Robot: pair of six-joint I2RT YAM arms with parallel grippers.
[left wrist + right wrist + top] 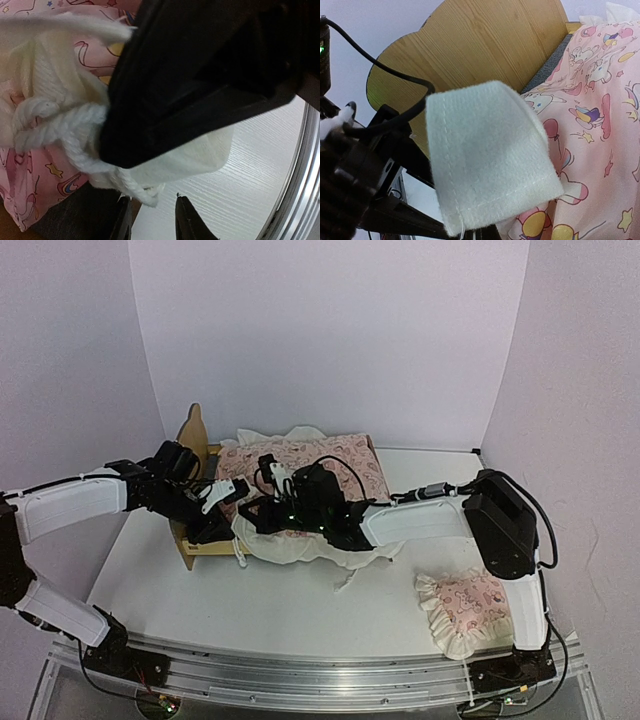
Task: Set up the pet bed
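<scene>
Now right gripper (247, 517) pinches blanket (485, 155) at pet bed (470, 45).

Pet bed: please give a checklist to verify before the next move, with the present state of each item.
1. Right gripper shut on blanket: ok.
2. Left gripper open, holding nothing: ok.
3. Dark grey mattress on pet bed: ok.
4. Blanket spread flat over mattress: not ok, bunched at near side.
5. Pillow on bed: not ok, lies on table.
</scene>
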